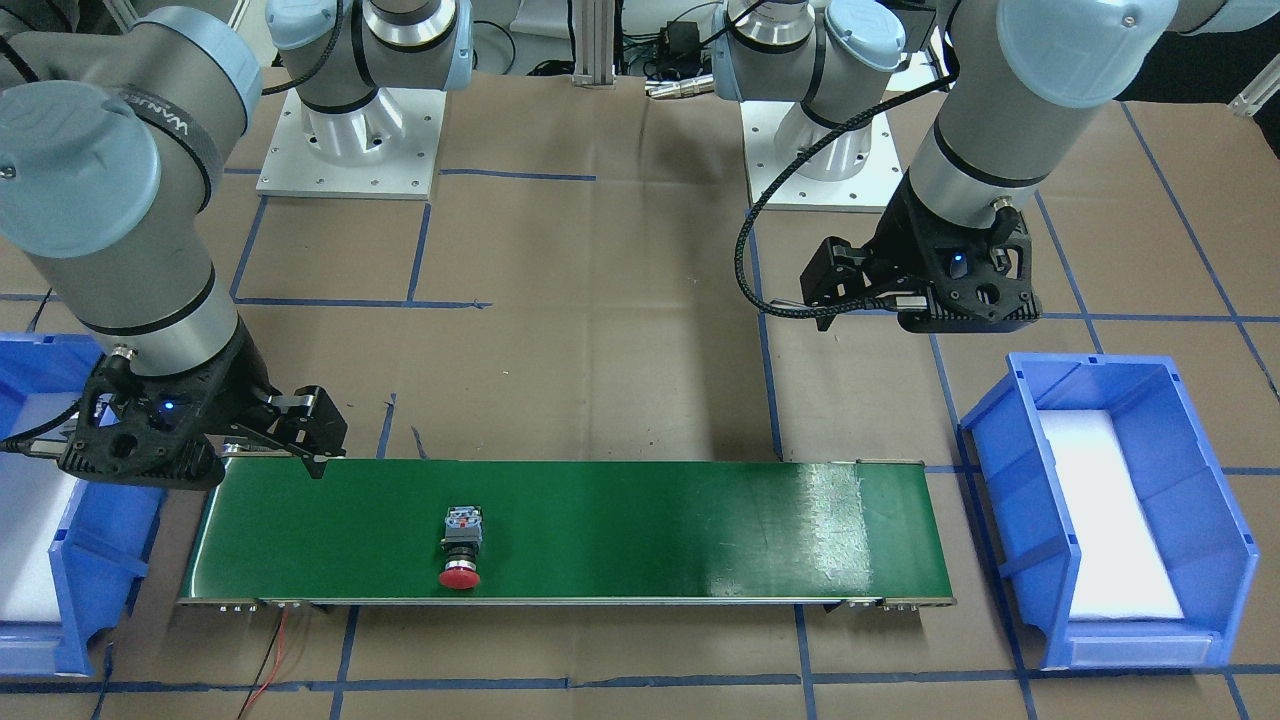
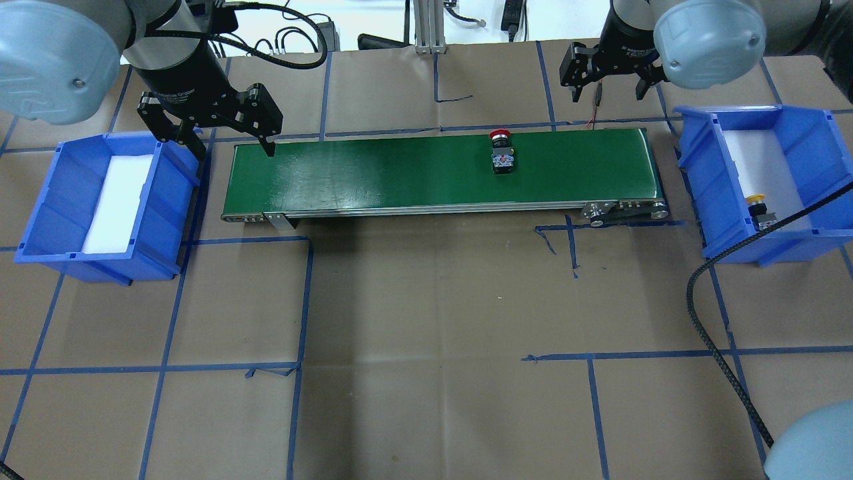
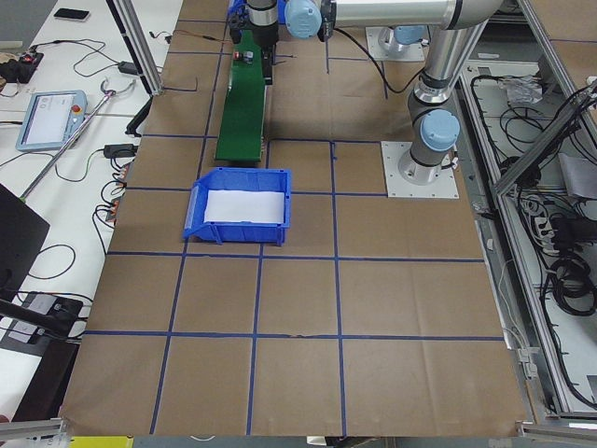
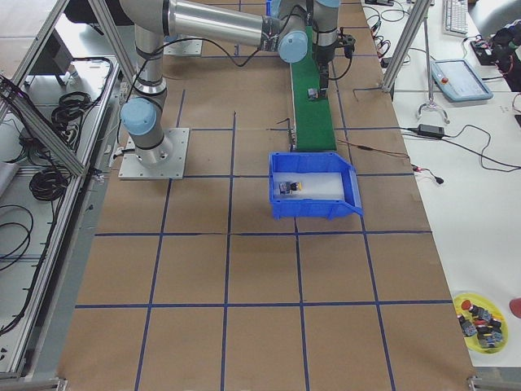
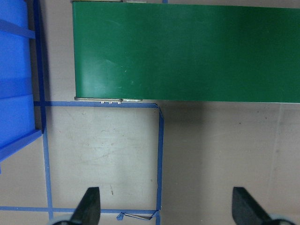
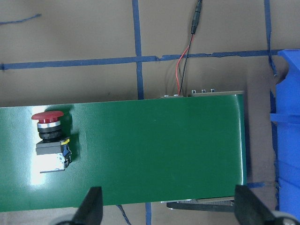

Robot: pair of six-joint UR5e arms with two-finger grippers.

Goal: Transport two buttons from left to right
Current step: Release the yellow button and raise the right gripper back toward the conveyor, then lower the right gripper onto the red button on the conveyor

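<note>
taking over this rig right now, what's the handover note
Left pincer: open, empty, at the left end of the long green conveyor belt.
Right pincer: open, empty, near the belt's right end.
Red-capped push-button: on its side on the belt, right of middle.
Yellow-capped push-button: in the right blue plastic bin.
Done: yellow one.
Left: red one into that bin.

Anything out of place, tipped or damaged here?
Nothing stands out. The red button lies on its side on the green belt, whole; the yellow button sits in the right bin. No spill or damage shows.
</note>
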